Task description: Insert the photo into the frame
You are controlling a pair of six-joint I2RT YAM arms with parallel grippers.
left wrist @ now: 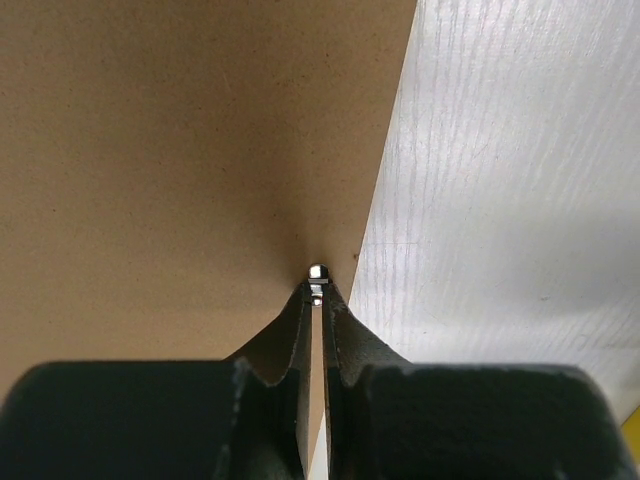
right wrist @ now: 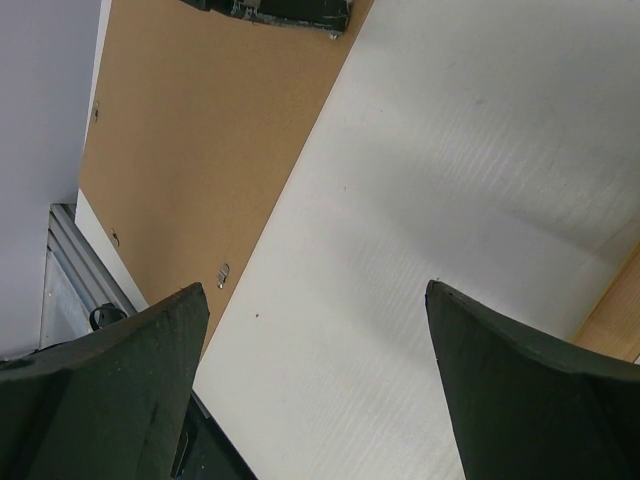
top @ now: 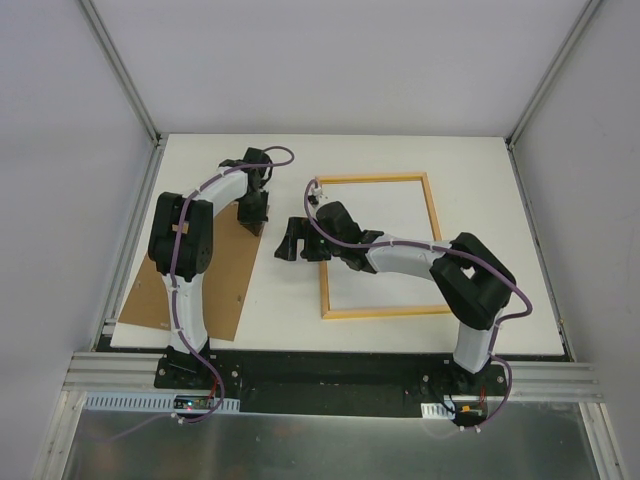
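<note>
The frame (top: 370,180) lies flat at centre right with its pale wood side up; a corner of it shows in the right wrist view (right wrist: 620,325). Only white surface shows inside it. The photo is not in view. My left gripper (top: 255,222) is down on the far right corner of the brown backing board (top: 215,285). In its wrist view the left gripper (left wrist: 317,285) is shut, pinching a small shiny metal tab (left wrist: 317,271) on the board (left wrist: 150,150). My right gripper (top: 293,242) hovers open just left of the frame, with bare table between its fingers (right wrist: 316,288).
The white table (top: 400,150) is walled by grey panels left, right and behind. The backing board (right wrist: 190,150) lies along the table's left side and carries another small metal tab (right wrist: 222,273). The left gripper's body (right wrist: 275,10) shows at the top of the right wrist view.
</note>
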